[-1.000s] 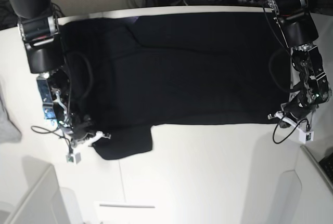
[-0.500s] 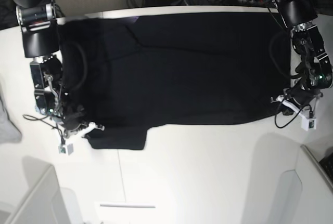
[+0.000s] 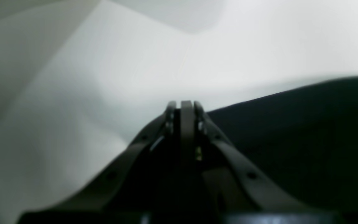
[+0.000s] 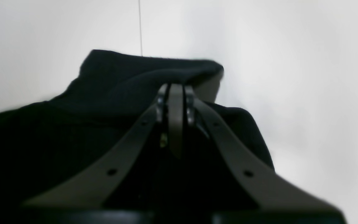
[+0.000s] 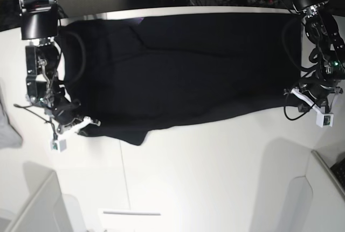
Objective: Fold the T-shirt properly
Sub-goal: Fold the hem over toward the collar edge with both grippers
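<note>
Black cloth covers most of the white table [image 5: 215, 178]: the T-shirt [image 5: 183, 70] is spread out, its near edge held up off the table, with its plain side up, and no print, label or writing can be read on it in any view. At one end of the T-shirt, the right gripper [image 5: 81, 123] sits at the near corner, jaws pressed together on a bunched fold of the cloth, which rises just past the fingertips in the right wrist view [image 4: 176, 90]. At the opposite end, the left gripper [image 5: 302, 95] is at the T-shirt's near edge, jaws closed; black fabric [image 3: 291, 130] lies beside and under its fingers [image 3: 186, 109], pinched there.
</note>
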Action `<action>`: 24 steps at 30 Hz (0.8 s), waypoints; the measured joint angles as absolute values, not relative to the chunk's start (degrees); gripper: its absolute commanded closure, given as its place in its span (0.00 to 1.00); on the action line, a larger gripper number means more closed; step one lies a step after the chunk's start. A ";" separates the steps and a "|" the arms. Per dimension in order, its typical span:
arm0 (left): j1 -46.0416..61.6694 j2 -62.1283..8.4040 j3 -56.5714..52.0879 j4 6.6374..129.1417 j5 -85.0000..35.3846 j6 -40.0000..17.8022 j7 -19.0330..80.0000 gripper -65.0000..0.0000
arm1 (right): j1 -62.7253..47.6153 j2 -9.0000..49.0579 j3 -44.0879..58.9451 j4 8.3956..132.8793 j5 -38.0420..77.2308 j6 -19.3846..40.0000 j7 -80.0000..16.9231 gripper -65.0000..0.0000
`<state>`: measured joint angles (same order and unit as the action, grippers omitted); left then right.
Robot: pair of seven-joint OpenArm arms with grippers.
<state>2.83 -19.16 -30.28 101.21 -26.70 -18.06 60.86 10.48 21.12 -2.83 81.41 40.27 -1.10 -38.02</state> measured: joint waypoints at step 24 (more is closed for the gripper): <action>13.76 -18.13 -34.11 109.56 -32.25 -18.06 60.90 1.00 | -5.78 20.60 8.82 102.94 40.69 -1.08 -45.76 1.00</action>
